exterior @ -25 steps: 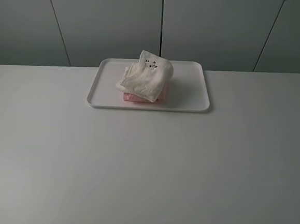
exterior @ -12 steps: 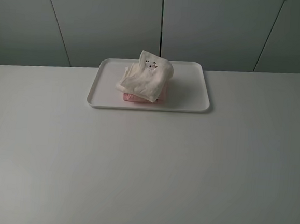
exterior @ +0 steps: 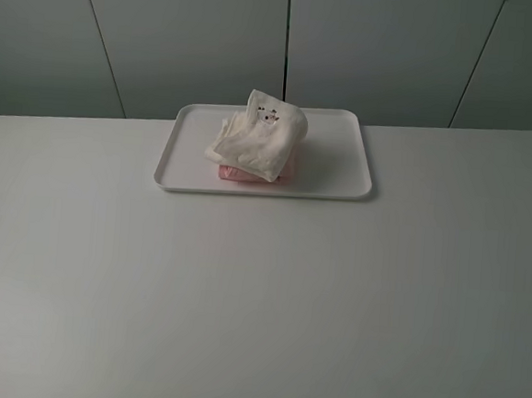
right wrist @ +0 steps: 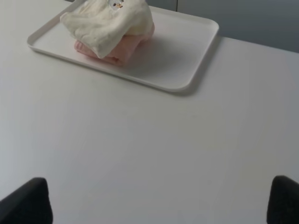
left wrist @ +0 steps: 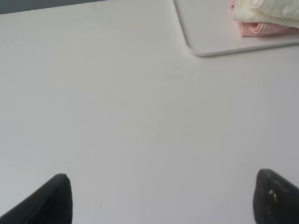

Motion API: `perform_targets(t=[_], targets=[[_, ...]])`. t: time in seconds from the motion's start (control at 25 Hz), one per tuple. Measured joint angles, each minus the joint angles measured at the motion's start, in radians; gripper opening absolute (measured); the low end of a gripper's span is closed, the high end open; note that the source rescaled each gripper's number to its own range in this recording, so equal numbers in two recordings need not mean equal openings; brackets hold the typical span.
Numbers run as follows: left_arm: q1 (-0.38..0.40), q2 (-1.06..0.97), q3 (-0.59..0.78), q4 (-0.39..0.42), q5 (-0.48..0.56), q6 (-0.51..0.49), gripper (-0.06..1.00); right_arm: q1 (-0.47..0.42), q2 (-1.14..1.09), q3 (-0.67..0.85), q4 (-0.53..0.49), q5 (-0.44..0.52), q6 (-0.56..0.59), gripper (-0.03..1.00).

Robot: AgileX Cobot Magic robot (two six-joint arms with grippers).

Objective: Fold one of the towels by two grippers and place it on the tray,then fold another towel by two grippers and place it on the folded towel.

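Note:
A white tray (exterior: 342, 168) lies at the far middle of the table. On it rests the folded pink towel (exterior: 240, 172), and the cream towel (exterior: 260, 136) sits bunched on top of it. The same stack shows in the right wrist view as cream towel (right wrist: 112, 23) over pink towel (right wrist: 124, 49) on the tray (right wrist: 187, 51), and in the left wrist view as cream towel (left wrist: 266, 9), pink towel (left wrist: 261, 29) and tray (left wrist: 201, 28). My left gripper (left wrist: 163, 198) and right gripper (right wrist: 159, 200) both stand open and empty over bare table, well back from the tray. Neither arm appears in the high view.
The white table (exterior: 258, 300) stretches around the tray. Grey panelled doors (exterior: 287, 44) form the wall behind the table's far edge.

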Motion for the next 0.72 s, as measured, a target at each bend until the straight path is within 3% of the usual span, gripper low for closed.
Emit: perform_targets(t=[0.2, 0.44, 0.72], targets=[[0.0, 0.0, 0.037, 0.008, -0.071, -0.018, 1.0, 0.0, 0.0, 0.0, -0.008, -0.004, 0.019, 1.0], [0.0, 0.0, 0.039, 0.038, -0.077, -0.076, 1.0, 0.0, 0.0, 0.0, -0.005, -0.006, 0.048, 1.0], [0.0, 0.0, 0.039, 0.036, -0.077, -0.078, 1.0, 0.0, 0.0, 0.0, 0.021, -0.006, 0.053, 1.0]])
